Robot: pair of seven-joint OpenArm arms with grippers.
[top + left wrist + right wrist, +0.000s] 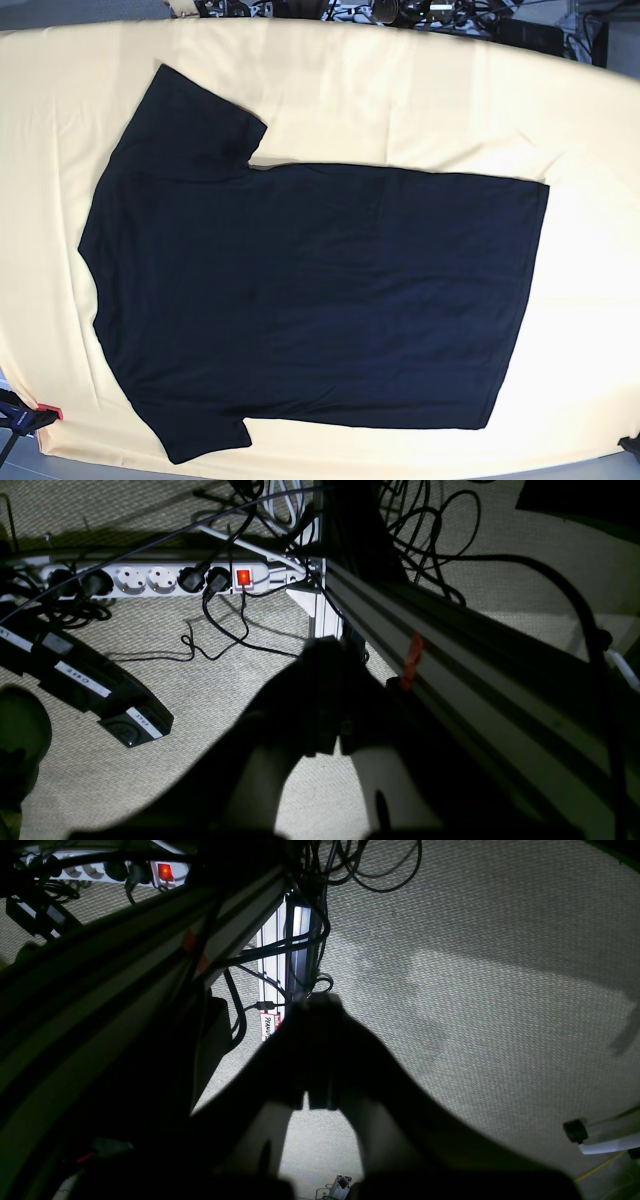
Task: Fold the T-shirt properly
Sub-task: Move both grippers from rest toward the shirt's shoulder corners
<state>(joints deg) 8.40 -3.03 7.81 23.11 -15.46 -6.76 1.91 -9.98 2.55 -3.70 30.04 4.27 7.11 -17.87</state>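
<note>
The T-shirt [310, 290] lies flat and spread out on the yellow table [400, 90] in the base view, plain black side up. Its neck end is on the left and its hem on the right, with one sleeve [195, 110] at the top left and the other [195, 435] at the bottom left. Neither arm shows in the base view. In the left wrist view my left gripper [327, 650] is a dark silhouette with its jaws together, hanging over the floor. My right gripper [320, 1002] looks the same in the right wrist view, shut and holding nothing.
Below the table are pale carpet, a white power strip [150, 580] with a lit red switch [243, 577], tangled black cables [430, 535] and an aluminium frame rail [450, 680]. A black labelled box [85, 680] lies on the floor. A red clip [48, 412] sits at the table's lower left corner.
</note>
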